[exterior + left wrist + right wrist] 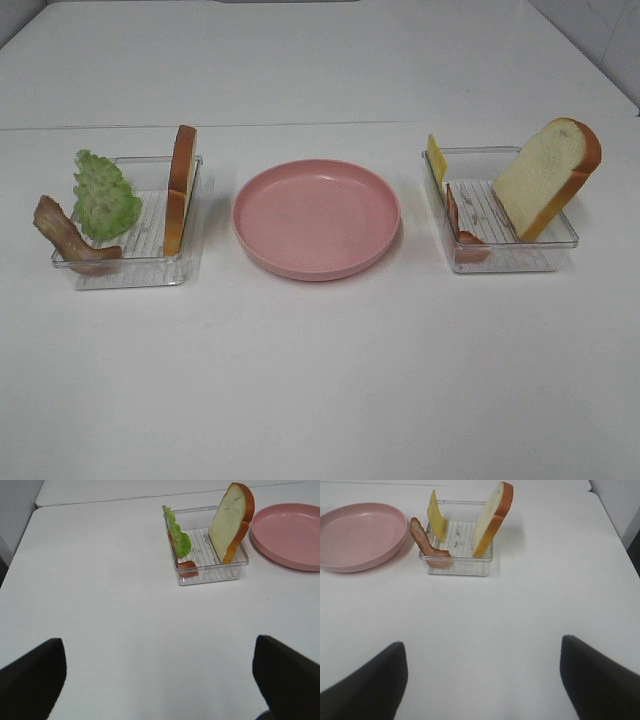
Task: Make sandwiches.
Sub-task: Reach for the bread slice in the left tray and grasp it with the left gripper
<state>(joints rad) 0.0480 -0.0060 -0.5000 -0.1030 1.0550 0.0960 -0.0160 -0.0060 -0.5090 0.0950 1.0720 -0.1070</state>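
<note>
In the high view, at the left, a bacon strip [68,236], lettuce [105,193] and a bread slice [180,187] stand up tall in the left tray [130,278]. The pink plate [316,218] sits in the middle. At the right, cheese [436,158], a second bacon strip [459,228] and a second bread slice [548,176] stand in the right tray [510,263], and that bread tips right. My left gripper [157,647] and right gripper [481,645] are spread wide and hold nothing.

1. The counter [320,390] is plain white, and a faint seam runs across it behind everything.
2. A round pink plate [300,266] sits directly on it at the middle.
3. The left tray [125,275], clear ribbed plastic, rests on the counter near the plate without touching it.
4. The right tray [510,262], of the same kind, rests on the plate's other side, also apart from it.
</note>
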